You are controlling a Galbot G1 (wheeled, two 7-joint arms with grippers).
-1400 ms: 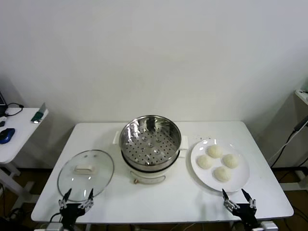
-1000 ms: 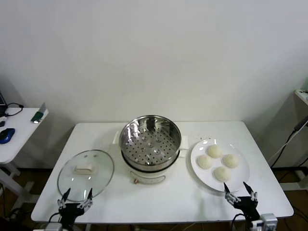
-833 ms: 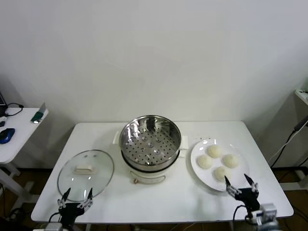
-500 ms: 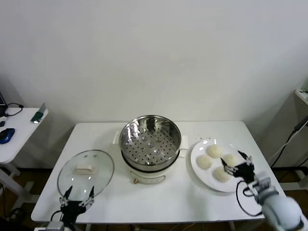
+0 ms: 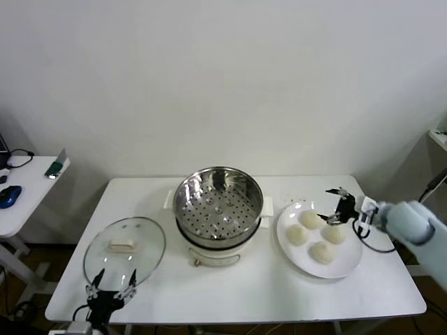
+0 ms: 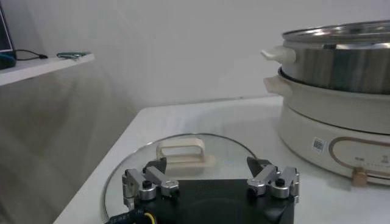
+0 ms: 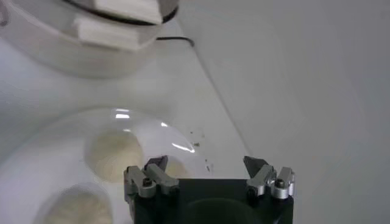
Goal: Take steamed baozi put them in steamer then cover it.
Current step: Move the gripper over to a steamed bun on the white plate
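Observation:
Four cream-white baozi (image 5: 311,219) lie on a white plate (image 5: 347,258) to the right of the steamer (image 5: 216,209), whose perforated tray is empty. The glass cover (image 5: 124,250) with its cream handle lies flat on the table to the steamer's left. My right gripper (image 5: 337,207) is open and empty, well above the plate's far right part, near the back baozi. In the right wrist view the gripper (image 7: 207,167) is over the plate (image 7: 36,152) with a baozi (image 7: 113,155) ahead of it. My left gripper (image 5: 112,286) is open at the table's front edge, before the cover (image 6: 183,152).
The white table (image 5: 230,293) ends close behind the left gripper. A side desk (image 5: 28,188) with a mouse stands at the far left. The steamer's white base with a knob (image 6: 359,178) shows in the left wrist view. A wall is behind the table.
My right arm has risen from the table's front edge and swung up and back to the plate's far right side. The left arm, cover, steamer and baozi have not moved.

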